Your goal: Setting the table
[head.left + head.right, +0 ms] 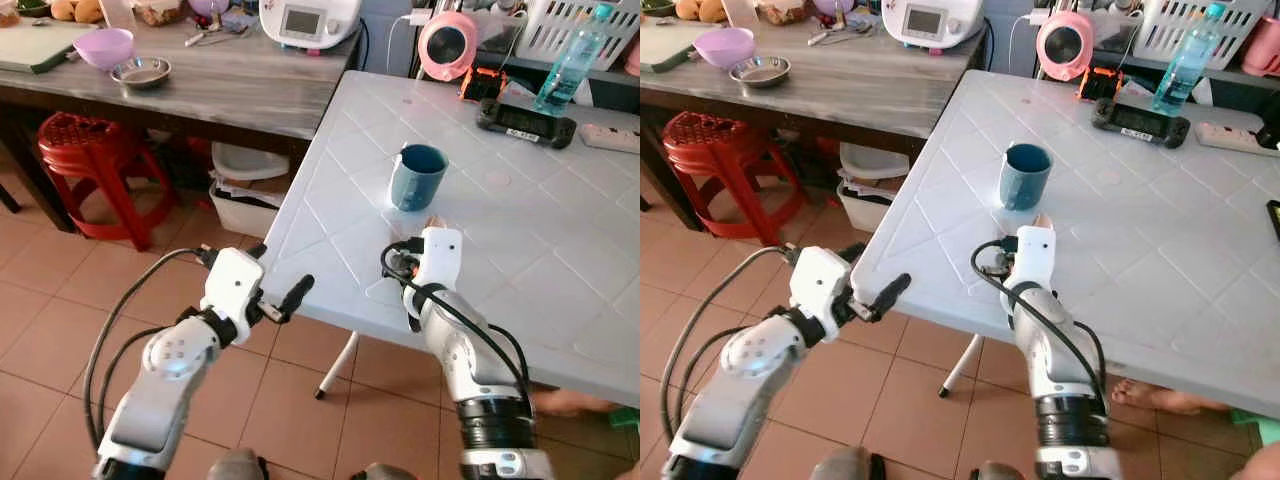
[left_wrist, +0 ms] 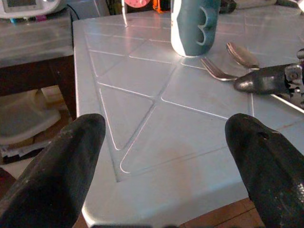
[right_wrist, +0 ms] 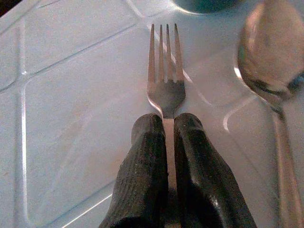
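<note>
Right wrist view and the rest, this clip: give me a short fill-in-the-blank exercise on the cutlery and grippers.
1. The right gripper is shut on the handle of a ____.
2. Beside the fork lies a ____.
3. The mug on the white table is ____ in colour.
4. The left gripper has its fingers ____.

Missing words: fork; spoon; blue; open

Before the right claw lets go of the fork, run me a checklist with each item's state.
1. Right claw shut on the fork: ok.
2. Fork over the table, tines toward the mug: ok.
3. Fork apart from the spoon beside it: ok.
4. Fork flat on the table: cannot tell; the handle is hidden between the fingers.
5. Left claw open, off the table's near corner, away from the fork: ok.
6. Mug upright, clear of the tines: ok.
</note>
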Controlling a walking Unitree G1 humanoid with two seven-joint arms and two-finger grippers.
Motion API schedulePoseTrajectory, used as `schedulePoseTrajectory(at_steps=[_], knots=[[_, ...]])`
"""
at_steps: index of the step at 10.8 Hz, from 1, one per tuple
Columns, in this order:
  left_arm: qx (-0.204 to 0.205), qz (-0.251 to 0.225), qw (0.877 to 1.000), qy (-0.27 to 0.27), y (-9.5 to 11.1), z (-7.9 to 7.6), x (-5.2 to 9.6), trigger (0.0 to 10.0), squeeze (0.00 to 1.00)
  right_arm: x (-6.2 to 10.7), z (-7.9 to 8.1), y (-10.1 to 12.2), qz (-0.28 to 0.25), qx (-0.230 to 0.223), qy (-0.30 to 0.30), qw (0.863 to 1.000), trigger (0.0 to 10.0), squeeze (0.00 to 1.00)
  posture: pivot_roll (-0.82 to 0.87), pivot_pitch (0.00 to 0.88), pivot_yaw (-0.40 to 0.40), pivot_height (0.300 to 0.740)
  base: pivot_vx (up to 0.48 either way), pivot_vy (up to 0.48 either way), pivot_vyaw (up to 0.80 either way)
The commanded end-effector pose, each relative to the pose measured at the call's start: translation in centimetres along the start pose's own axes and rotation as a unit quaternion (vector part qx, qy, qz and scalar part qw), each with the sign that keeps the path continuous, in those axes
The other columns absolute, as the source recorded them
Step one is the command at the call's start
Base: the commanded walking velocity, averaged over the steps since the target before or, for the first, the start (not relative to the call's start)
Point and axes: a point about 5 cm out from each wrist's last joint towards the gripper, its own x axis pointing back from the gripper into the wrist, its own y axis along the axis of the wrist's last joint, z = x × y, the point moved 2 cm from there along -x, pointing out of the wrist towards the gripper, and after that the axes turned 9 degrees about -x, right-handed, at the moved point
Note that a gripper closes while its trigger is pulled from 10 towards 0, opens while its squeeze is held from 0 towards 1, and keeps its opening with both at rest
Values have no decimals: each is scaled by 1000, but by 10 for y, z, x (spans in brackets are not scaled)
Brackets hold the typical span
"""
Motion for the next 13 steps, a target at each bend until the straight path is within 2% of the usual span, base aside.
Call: schedulePoseTrajectory(at_steps=[1,3,5,6,7,8,9,10,11,12,13], knots=[[-7,0,1000,8,0,4,-1,10000,0,-1,3,-9,14,-1,9,1000,10000,0,36,0,-24,740,0,480,0],[-16,4,999,31,-2,6,-6,10000,0,2,3,-4,5,-22,20,1000,10000,0,29,0,-24,740,0,480,0],[-8,5,999,31,-7,1,-6,10000,0,4,6,-7,5,-29,34,999,10000,0,21,0,-18,740,0,480,0],[2,8,999,52,-8,6,-8,10000,0,3,13,-3,-8,-18,41,999,10000,0,21,0,-15,740,0,480,0],[-3,19,996,82,-12,14,-10,10000,0,3,10,10,-62,34,14,997,10000,0,22,0,-18,740,0,476,0],[-7,18,994,108,-12,20,-11,10000,0,4,6,17,-81,50,-4,995,10000,0,21,0,-18,740,0,476,0],[14,18,986,168,-11,35,-11,10000,0,7,6,21,-96,32,29,994,10000,0,19,0,-16,740,0,476,0],[38,21,981,190,-12,42,-11,10000,0,9,3,26,-117,43,32,992,10000,0,14,0,-13,740,0,476,0],[13,14,980,199,-8,44,-10,10000,0,12,4,27,-129,23,46,990,10000,0,11,0,-14,740,0,461,0],[10,12,979,205,-8,45,-11,10000,0,13,5,30,-137,2,51,989,10000,0,11,0,-15,740,0,428,0],[19,7,977,213,-6,47,-13,10000,0,12,10,38,-173,50,52,982,10000,0,9,0,-16,740,0,424,0]])
